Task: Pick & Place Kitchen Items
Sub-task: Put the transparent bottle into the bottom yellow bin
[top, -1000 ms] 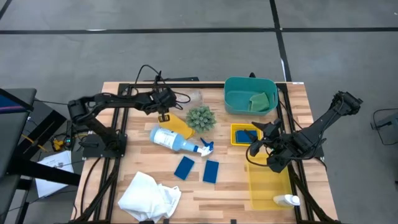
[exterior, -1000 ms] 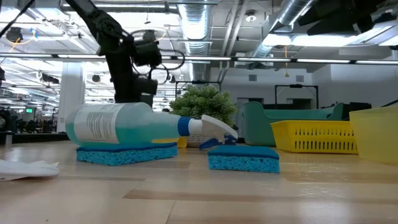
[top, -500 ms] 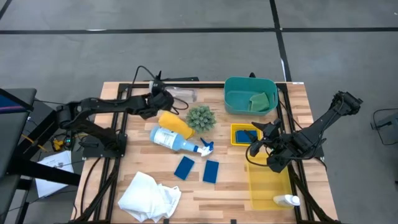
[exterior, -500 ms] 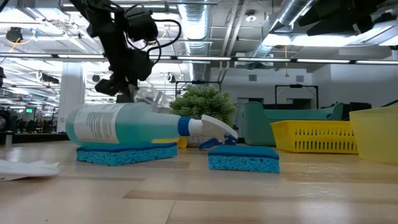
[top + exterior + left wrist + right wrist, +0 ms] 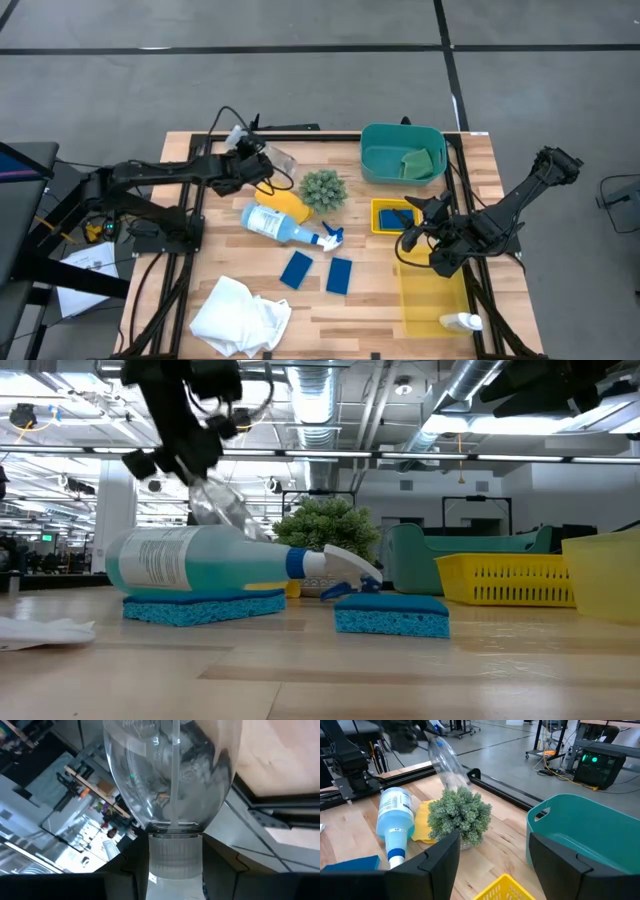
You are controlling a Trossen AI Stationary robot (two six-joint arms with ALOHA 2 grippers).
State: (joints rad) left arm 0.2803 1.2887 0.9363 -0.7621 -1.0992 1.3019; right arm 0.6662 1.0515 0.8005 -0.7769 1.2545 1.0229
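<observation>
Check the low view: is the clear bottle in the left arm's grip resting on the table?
No. The clear bottle hangs tilted in the air, shut in the left gripper, above the spray bottle that lies on the table.

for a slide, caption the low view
Left gripper lifts a clear bottle above the spray bottle lying behind blue sponges.

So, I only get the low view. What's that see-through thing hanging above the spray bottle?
Observer: A clear container. The left gripper clamps it by its neck.
Operator: Where's the other arm?
Observer: The right gripper hovers open at the yellow basket, holding nothing.
Operator: Anything in the teal bin?
Observer: Yes, a green sponge lies inside it.
</observation>
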